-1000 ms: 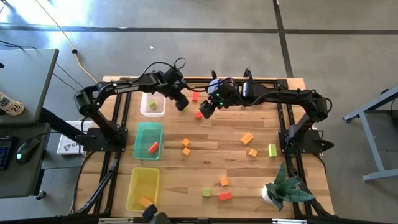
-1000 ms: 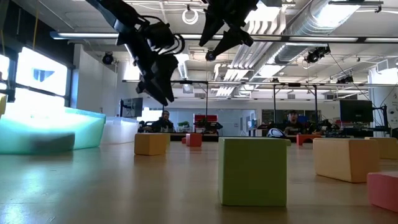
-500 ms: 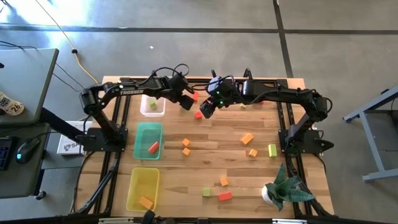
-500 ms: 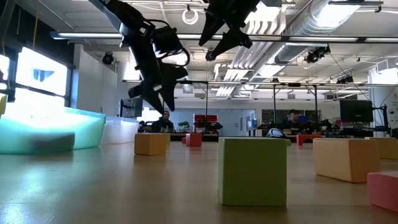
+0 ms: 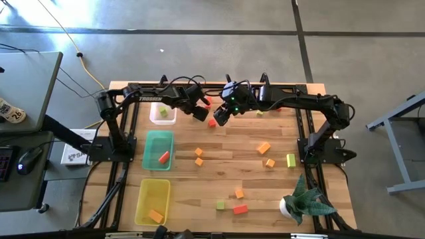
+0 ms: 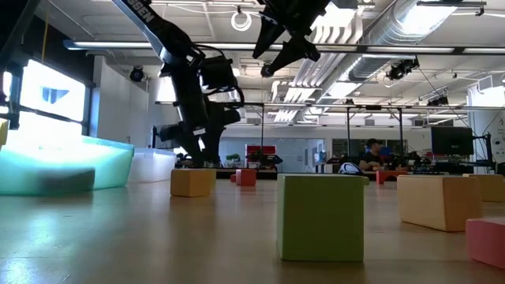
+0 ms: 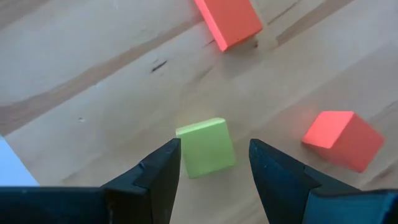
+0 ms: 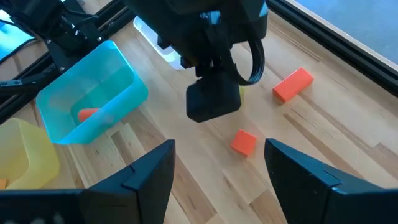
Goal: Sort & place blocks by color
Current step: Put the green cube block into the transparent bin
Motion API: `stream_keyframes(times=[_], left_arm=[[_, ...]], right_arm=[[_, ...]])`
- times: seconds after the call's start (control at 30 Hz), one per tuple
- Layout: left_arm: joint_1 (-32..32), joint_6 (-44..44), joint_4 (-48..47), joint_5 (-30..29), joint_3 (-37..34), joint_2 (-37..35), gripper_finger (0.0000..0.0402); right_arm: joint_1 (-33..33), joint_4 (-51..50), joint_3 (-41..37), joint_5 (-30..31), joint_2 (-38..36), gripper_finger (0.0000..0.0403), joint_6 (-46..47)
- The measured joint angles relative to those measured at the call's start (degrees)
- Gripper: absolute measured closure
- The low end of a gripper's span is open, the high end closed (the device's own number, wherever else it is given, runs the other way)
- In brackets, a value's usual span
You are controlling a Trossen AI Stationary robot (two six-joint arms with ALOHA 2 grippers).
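Observation:
My left gripper (image 7: 214,149) is open and low over the table's far middle (image 5: 198,111). Its fingers stand on either side of a yellow-green cube (image 7: 205,148) that lies flat on the wood, with a gap showing at each side. A red bar (image 7: 228,22) and a red cube (image 7: 342,138) lie just past it. My right gripper (image 8: 219,149) is open and hovers high (image 6: 272,55), just right of the left one (image 5: 219,118). In the high view the left gripper hides the green cube. Several orange, red and green blocks lie across the table's middle and near side (image 5: 264,147).
The clear tray (image 5: 163,111) with a green block, the green tray (image 5: 158,149) with a red block and the yellow tray (image 5: 153,200) with an orange one line the left side. A potted plant (image 5: 302,202) stands at the near right corner. The two grippers are close together.
My left gripper has come down from well above the table to just over the wood and has shifted a little toward the right, turning as it dropped. It now straddles the green cube. The blocks have stayed where they were.

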Motion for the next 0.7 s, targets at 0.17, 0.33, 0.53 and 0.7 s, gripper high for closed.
stream_keyframes(times=[0.17,0.33,0.53,0.7], left_arm=[[-0.20,-0.32,-0.07,0.00,0.00,1.82,0.0224],[-0.29,-0.08,0.14,0.02,0.00,2.63,0.0225],[-0.33,2.75,0.52,-1.46,0.00,2.78,0.0242],[-0.33,7.19,0.66,-1.12,0.02,2.71,0.0289]], right_arm=[[0.02,-0.04,0.00,0.02,0.00,0.0169,0.00],[0.00,-0.02,0.00,0.02,0.00,0.0169,0.00],[0.00,-0.02,0.00,0.02,0.00,0.0169,0.00],[0.00,-0.03,0.00,0.02,0.00,0.0169,0.00]])
